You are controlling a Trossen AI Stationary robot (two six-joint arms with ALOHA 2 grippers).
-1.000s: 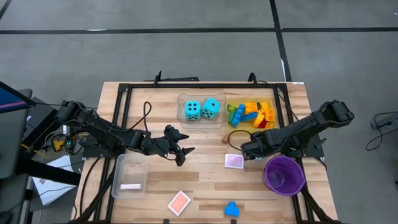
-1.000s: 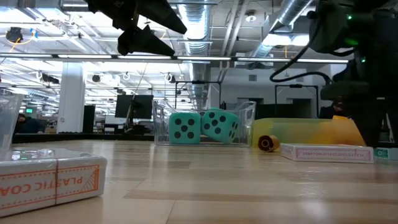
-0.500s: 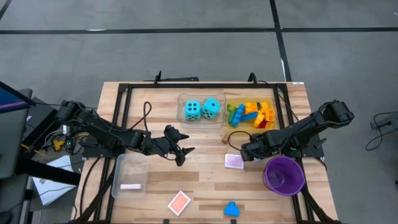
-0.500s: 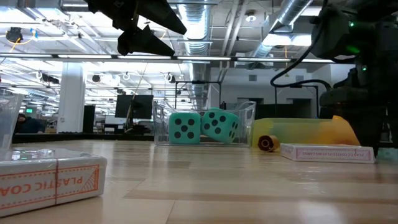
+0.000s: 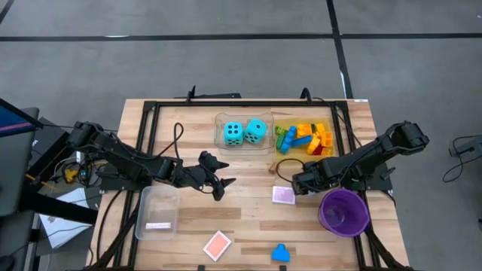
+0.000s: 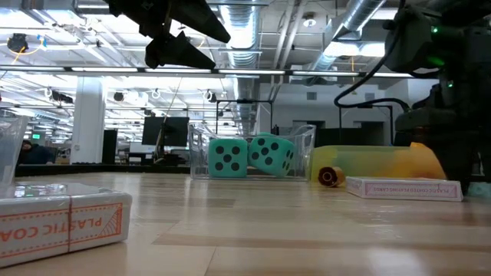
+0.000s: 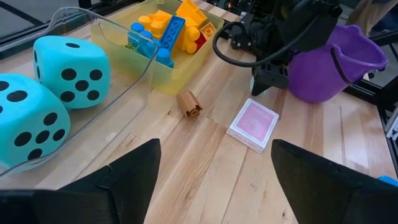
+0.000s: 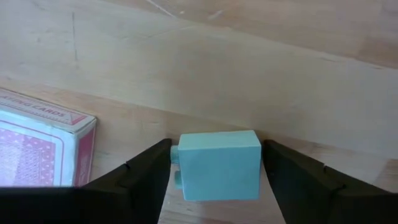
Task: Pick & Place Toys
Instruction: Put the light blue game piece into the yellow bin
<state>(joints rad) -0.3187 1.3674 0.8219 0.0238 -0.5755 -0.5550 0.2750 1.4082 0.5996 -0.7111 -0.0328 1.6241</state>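
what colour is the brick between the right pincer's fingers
Pale turquoise brick, sitting between the right pincer fingers; the right wrist view shows it best.
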